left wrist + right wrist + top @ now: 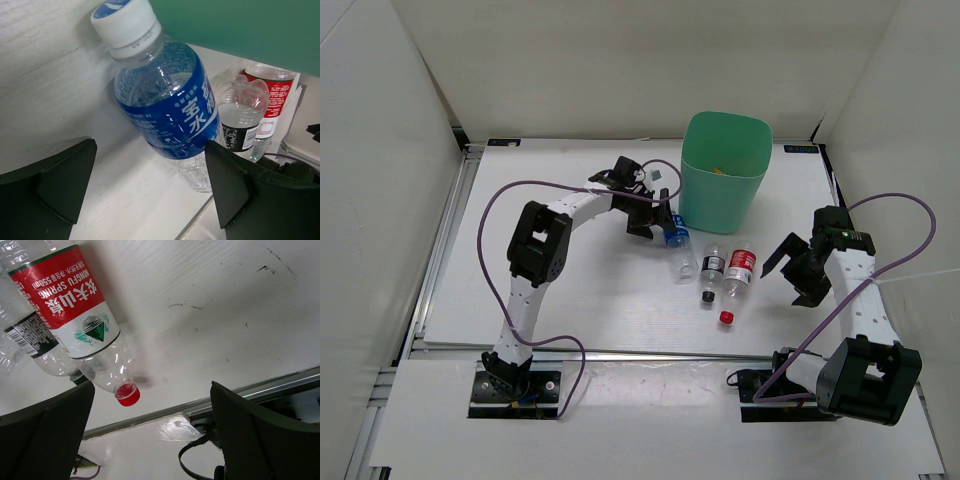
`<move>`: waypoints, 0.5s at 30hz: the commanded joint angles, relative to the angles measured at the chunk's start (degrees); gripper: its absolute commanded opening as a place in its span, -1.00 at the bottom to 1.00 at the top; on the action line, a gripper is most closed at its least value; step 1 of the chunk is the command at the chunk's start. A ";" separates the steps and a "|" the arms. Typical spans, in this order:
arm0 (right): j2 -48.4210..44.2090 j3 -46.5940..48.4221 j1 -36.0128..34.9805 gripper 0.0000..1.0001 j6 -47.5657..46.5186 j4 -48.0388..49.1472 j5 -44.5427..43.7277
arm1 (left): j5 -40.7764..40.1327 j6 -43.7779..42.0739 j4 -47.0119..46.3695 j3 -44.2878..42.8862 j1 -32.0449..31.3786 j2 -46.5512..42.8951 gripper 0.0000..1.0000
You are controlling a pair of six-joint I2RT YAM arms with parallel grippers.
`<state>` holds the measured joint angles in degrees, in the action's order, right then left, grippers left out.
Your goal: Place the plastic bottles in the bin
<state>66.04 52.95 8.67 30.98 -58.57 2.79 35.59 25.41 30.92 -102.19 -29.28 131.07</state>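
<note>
Three clear plastic bottles lie side by side in front of the mint-green bin (725, 185): one with a blue label (680, 250), one with a black label (712, 268), one with a red label (740, 270). My left gripper (655, 215) is open just left of the blue-label bottle (167, 100), whose white cap points toward the bin wall (240, 25); the bottle's lower part lies between the fingers (225, 185), untouched. To the right of the red-label bottle (70, 300) my right gripper (798, 270) hangs open and holds nothing. A speck of orange (717, 170) shows inside the bin.
A small red cap (727, 317) is screwed onto the red-label bottle's neck, also in the right wrist view (127, 394). The table's metal front edge (260, 390) runs below the right gripper. White walls enclose the table on three sides.
</note>
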 commanded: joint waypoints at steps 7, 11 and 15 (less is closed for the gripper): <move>-1.00 -0.13 0.39 1.00 -0.84 -0.85 0.02 | -1.05 1.57 -0.51 -2.49 -0.96 0.95 1.00; -1.00 -0.13 0.39 1.00 -0.84 -0.85 0.03 | -1.05 1.57 -0.51 -3.01 -0.96 0.95 1.00; -1.00 -0.13 0.39 1.00 -0.84 -0.85 0.03 | -0.53 2.36 -0.51 -5.03 -0.96 2.00 1.00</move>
<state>66.04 52.95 8.67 30.98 -58.59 2.79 35.29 27.16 31.07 -104.12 -29.76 132.35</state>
